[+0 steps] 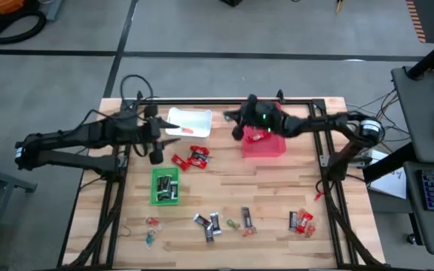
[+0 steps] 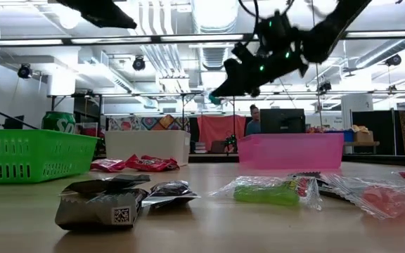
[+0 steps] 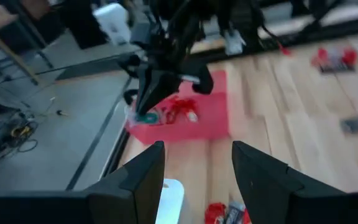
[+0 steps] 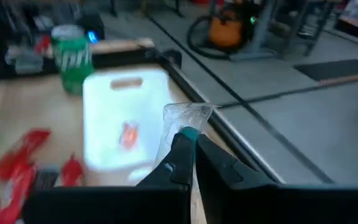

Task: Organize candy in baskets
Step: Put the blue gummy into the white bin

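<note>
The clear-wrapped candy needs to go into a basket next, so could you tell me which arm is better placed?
Likely the right: the right gripper is shut on the clear-wrapped candy, raised near the white basket. The left gripper is open, empty.

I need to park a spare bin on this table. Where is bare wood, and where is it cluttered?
Bare wood lies right of the green basket, below the red basket. The table's right side is also open. The front edge is crowded with scattered candy.
</note>
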